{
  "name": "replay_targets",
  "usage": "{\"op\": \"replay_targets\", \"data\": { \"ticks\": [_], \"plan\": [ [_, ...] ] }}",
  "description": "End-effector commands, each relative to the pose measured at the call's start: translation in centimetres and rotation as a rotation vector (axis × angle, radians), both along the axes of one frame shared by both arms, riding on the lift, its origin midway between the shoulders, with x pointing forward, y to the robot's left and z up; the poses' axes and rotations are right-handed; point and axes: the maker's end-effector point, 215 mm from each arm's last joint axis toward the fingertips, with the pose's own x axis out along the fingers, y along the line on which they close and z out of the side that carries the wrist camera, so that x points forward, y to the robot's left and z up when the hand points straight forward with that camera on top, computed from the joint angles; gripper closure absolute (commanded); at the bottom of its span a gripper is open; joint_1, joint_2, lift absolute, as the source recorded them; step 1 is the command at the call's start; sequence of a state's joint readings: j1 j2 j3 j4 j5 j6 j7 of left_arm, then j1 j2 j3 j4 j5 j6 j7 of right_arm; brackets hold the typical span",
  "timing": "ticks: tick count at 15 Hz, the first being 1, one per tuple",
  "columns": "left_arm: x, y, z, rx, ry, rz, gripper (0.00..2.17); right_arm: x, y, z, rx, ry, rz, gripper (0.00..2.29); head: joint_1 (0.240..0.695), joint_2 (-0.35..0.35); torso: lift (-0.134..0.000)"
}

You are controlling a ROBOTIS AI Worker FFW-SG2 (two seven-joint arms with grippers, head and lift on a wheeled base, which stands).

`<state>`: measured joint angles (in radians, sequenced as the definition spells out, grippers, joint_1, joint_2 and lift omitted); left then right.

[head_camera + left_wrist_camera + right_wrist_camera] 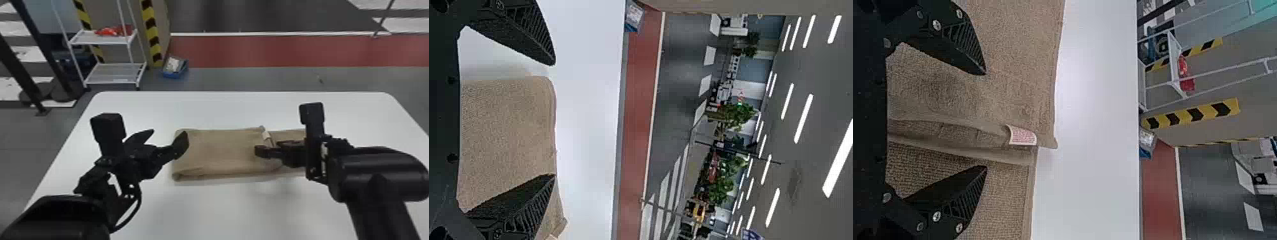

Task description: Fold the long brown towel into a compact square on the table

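The towel (220, 151) is lying folded over on the table (236, 207), tag (266, 135) near its far edge. Left gripper (167, 140) is by the towel's left end, fingers spread apart; right gripper (265, 148) is over the towel's right part, fingers apart too.

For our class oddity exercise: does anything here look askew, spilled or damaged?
The towel looks uneven: its top layer ends short of the one beneath on the right, and a white label sticks out there. Perhaps just unfinished folding. I see no spill or damage.
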<state>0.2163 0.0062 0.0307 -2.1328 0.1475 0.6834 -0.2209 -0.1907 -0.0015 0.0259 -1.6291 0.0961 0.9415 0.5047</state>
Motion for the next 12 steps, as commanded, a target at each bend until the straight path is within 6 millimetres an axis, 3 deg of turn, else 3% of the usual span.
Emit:
{"op": "replay_targets", "data": {
  "ticks": [1,12],
  "plan": [
    [-0.01,-0.02,-0.11,-0.001,0.002,0.000,0.08,0.06,0.65,-0.38,-0.006,0.009,0.013,0.29,0.695,0.038,-0.123],
    [-0.19,0.53,-0.50,0.000,0.009,0.007,0.08,-0.74,1.12,-0.81,0.002,0.015,0.027,0.76,0.695,0.056,-0.123]
  ]
}}
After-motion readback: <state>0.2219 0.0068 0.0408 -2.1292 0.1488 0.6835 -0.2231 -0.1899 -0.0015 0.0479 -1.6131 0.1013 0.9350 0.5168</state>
